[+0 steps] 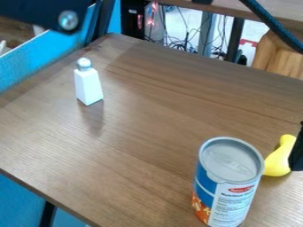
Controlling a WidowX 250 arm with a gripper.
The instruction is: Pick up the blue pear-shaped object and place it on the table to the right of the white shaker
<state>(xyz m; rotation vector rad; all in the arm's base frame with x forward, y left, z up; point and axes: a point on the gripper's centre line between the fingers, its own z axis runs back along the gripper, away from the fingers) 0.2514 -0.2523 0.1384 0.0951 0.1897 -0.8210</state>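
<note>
Starting at the left edge, I have a bright blue panel point(56, 46) running along the left side of the wooden table point(136, 128), and over it, in the upper left corner, a black arm section point(44, 12) with a round silver bolt. Just in from there, on the left part of the tabletop, a white shaker point(89, 87) with a silvery domed cap stands upright, its soft reflection on the wood in front of it. Beyond the table's far edge, I can make out tangled dark cables point(184, 43) near some metal legs. Farther right and much nearer to me, a can point(228, 190) stands upright, with a grey lid on top and a blue, white and orange label around its side. A dark braided cord point(273, 25) slants across the upper right corner, above a light wooden piece point(279, 57). Just right of the can, the yellow thing point(277, 162) rests on the tabletop, smooth and rounded, with a narrow knobbed upper end and a fatter lower end; the can's rim overlaps the view close to it. At the right edge my black gripper point(297, 153) is right up against its right side as I see it, but I cannot tell whether it stands wide or narrow, or has a grip.
</note>
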